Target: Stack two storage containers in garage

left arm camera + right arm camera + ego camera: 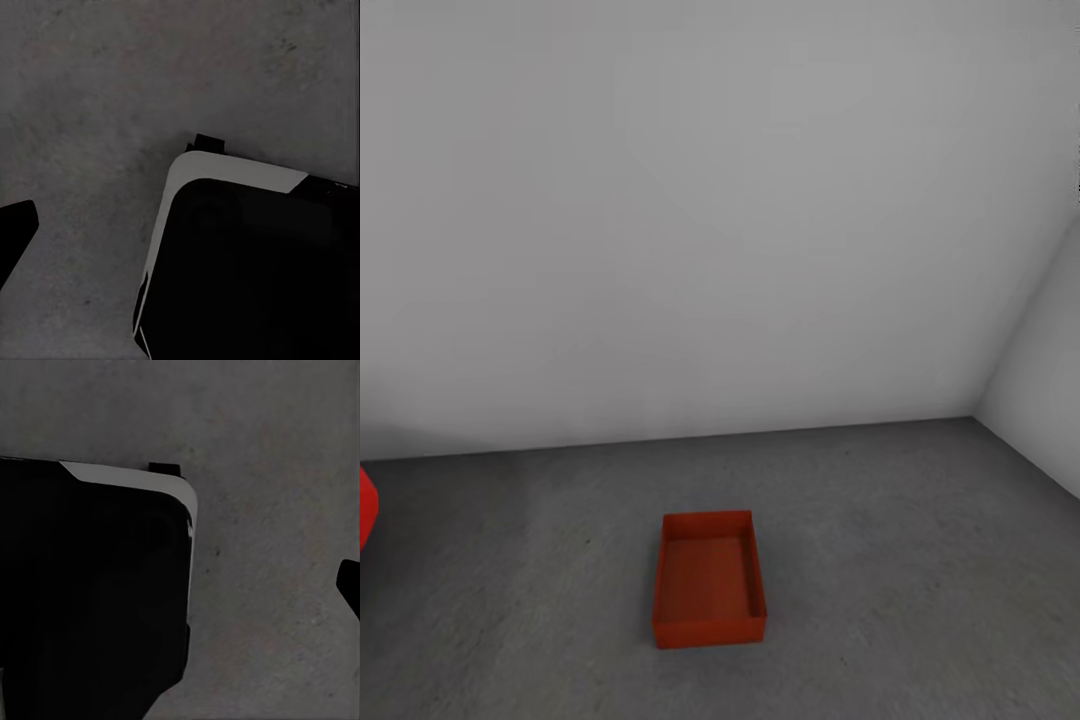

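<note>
One orange-red storage container (709, 578) sits open-topped and empty on the dark grey garage floor (920, 560), low in the middle of the head view, a little in front of the back wall. It stands alone, with nothing on it or in it. In the left wrist view, a dark fingertip (15, 232) of the left gripper shows at the frame's edge over bare floor. The right wrist view shows a right-gripper fingertip (351, 585) the same way. Nothing is held by either gripper.
A plain pale grey wall (710, 220) closes the back and meets a side wall (1045, 390) at the right corner. A sliver of the red car (366, 505) shows at the left edge. My black, white-trimmed base (255, 270) (90, 585) fills part of both wrist views.
</note>
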Motion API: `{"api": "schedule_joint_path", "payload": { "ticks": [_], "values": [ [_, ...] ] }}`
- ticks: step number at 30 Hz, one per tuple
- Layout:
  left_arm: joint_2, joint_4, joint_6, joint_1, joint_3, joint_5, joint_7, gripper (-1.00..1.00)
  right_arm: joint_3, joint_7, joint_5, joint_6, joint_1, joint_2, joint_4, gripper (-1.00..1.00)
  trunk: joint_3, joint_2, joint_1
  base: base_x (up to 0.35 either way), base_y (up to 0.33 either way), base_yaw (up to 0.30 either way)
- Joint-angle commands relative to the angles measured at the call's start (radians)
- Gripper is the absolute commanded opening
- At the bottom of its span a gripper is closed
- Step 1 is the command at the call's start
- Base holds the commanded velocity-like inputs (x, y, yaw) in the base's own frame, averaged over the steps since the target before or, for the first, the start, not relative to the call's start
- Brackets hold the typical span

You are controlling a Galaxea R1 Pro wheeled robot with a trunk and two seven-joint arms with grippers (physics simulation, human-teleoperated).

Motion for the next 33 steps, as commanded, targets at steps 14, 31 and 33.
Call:
{"api": "schedule_joint_path", "payload": {
  "ticks": [14,31,33],
  "values": [
    [0.003,0.001,-0.002,-0.001,0.002,0.004,-0.078,1.0,0.008,0.052,-0.009,-0.006,-0.001,-0.005,0.003,1.0,0.021,-0.001,0.0,0.0,0.0,0.0],
    [0.003,0.001,-0.007,0.0,0.002,0.004,-0.072,1.0,0.008,0.051,-0.01,-0.007,-0.001,-0.005,0.003,1.0,0.049,-0.001,0.0,0.0,0.0,0.0],
    [0.003,0.001,-0.006,0.0,0.002,0.004,-0.072,1.0,0.008,0.051,-0.01,-0.007,-0.001,-0.004,0.003,1.0,0.052,-0.001,0.0,0.0,0.0,0.0]
  ]
}}
